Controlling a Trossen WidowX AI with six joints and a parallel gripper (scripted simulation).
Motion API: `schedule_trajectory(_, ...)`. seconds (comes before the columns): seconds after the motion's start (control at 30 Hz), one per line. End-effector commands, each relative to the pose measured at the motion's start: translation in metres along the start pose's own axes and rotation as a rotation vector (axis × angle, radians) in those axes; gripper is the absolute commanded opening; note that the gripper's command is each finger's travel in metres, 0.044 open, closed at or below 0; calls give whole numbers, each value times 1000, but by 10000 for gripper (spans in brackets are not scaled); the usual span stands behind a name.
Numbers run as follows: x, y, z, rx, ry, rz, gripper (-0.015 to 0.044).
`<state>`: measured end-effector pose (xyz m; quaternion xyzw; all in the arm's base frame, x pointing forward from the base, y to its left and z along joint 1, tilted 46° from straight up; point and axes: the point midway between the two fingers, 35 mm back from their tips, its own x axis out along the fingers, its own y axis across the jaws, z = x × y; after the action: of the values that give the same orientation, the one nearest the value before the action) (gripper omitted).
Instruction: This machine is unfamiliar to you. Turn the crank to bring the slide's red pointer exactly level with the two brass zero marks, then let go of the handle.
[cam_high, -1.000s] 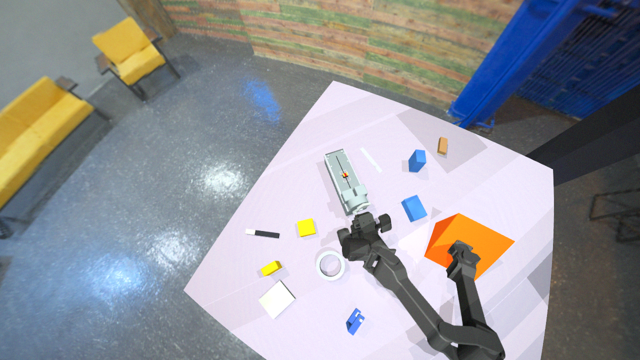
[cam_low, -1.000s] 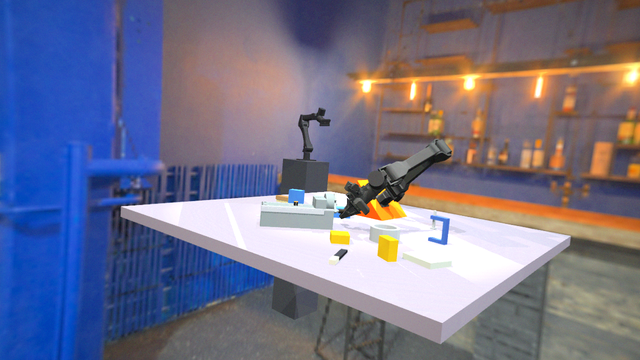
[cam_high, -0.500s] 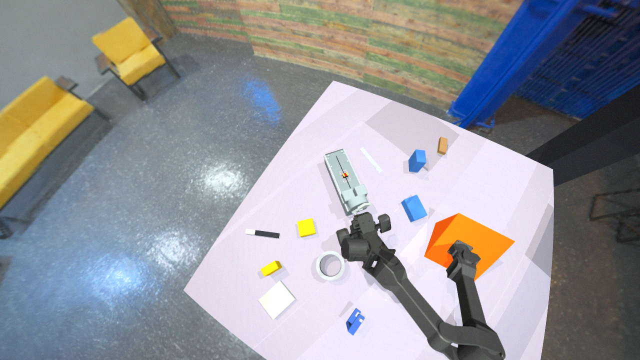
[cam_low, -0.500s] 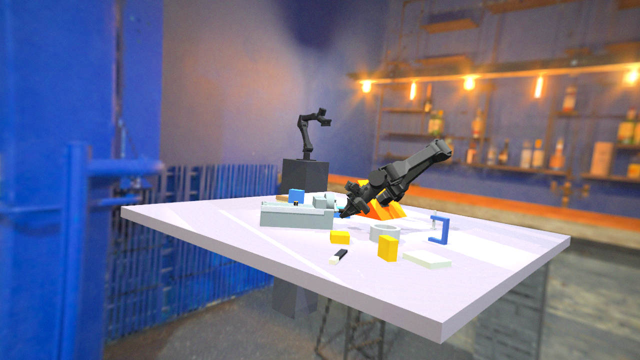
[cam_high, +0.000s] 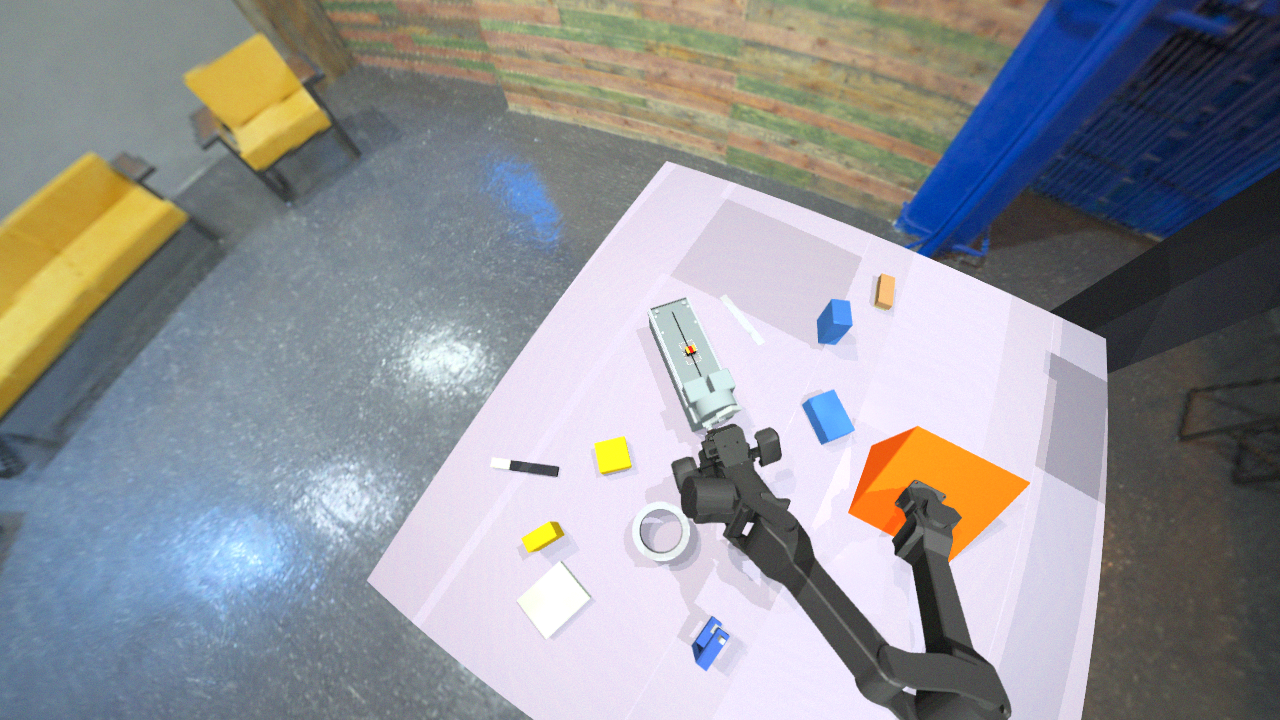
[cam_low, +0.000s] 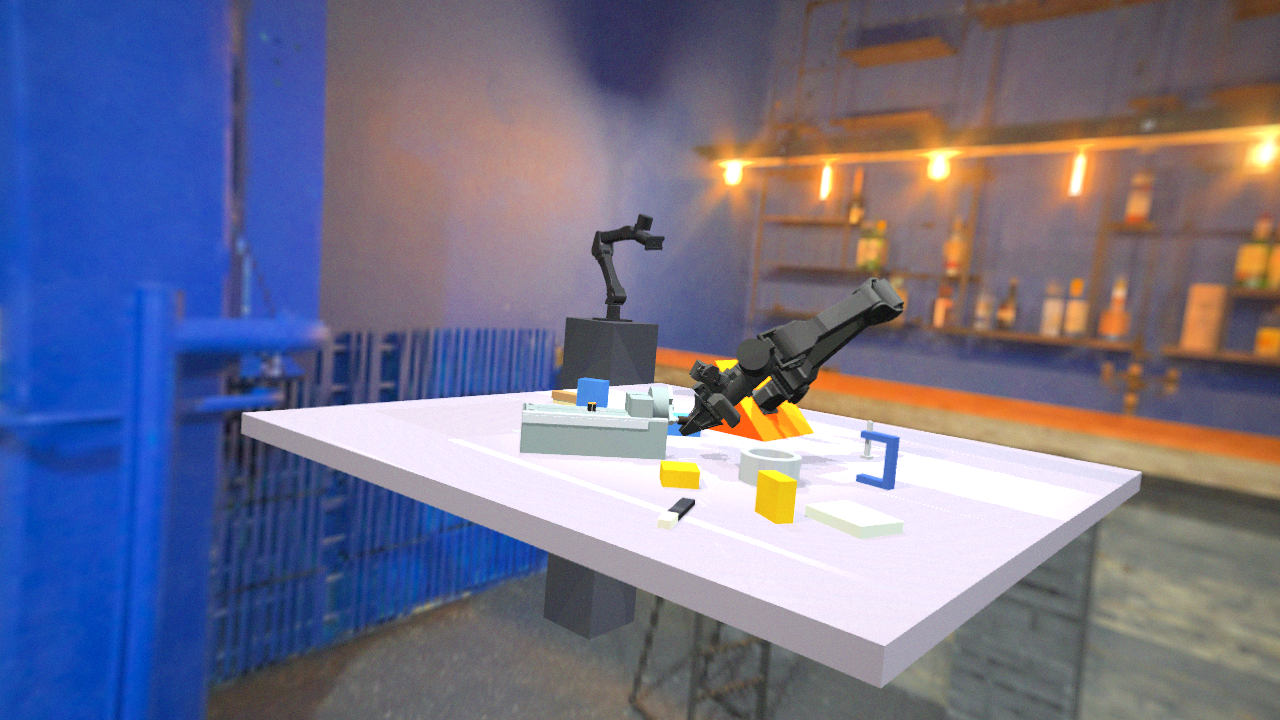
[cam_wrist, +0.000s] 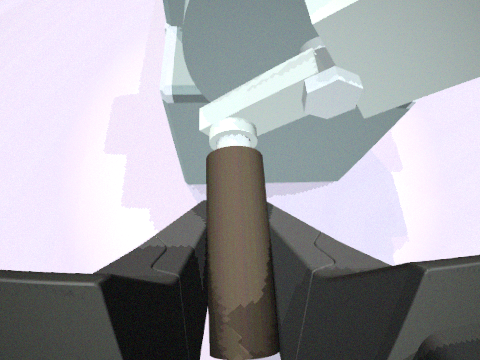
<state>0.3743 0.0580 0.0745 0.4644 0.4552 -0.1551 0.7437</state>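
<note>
The grey-green machine (cam_high: 672, 336) (cam_low: 590, 441) stands on the table, with its slot running along its top. The small red pointer (cam_high: 690, 350) is near the middle of the slot; its exact offset from the brass marks is too small to tell. In the wrist view the pale crank arm (cam_wrist: 265, 90) slants down to the left from its hexagonal hub. The brown handle (cam_wrist: 235, 250) points towards me. My gripper (cam_wrist: 233, 211) (cam_low: 685, 428) is shut on the handle, one finger on each side. The gripper's body hides the handle in the top view.
A yellow block (cam_high: 613, 455) (cam_low: 680, 474) and a grey ring (cam_high: 637, 548) (cam_low: 759, 474) stand near my arm. A blue block (cam_high: 828, 417) and an orange wedge (cam_high: 975, 492) are on its other side. A blue clamp (cam_high: 709, 643) (cam_low: 891, 461) lies farther off.
</note>
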Motion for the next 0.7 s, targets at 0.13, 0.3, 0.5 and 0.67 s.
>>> schedule_trajectory(0.13, -6, 6, 5, -3, -11, 18, 0)
schedule_trajectory(0.3, -7, 6, 6, -3, -11, 18, 0)
schedule_trajectory(0.5, -7, 7, 6, -3, -11, 18, 0)
schedule_trajectory(0.67, -7, 7, 7, -3, -11, 18, 0)
